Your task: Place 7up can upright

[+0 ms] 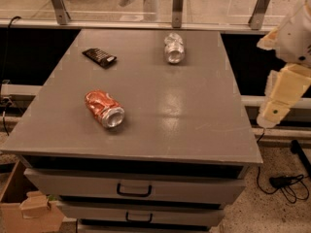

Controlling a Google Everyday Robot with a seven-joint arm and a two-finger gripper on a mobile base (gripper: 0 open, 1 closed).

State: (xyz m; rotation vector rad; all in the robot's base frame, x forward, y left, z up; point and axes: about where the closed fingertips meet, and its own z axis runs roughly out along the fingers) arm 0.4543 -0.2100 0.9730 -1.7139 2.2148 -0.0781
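Observation:
The 7up can (pixel 173 48), silver-white and dented, lies on its side near the far middle of the grey cabinet top (pixel 194 110), with one shiny end facing the camera. My gripper (pixel 277 103), a cream-coloured piece hanging from the arm, is beyond the cabinet's right edge, well to the right of the can and nearer the camera. It is not touching anything and holds nothing that I can see.
A red-orange dented can (pixel 104 109) lies on its side at the front left. A dark flat packet (pixel 99 57) lies at the far left. Drawers (pixel 133 190) sit under the top. A cardboard box (pixel 24 210) and cables (pixel 286 181) are on the floor.

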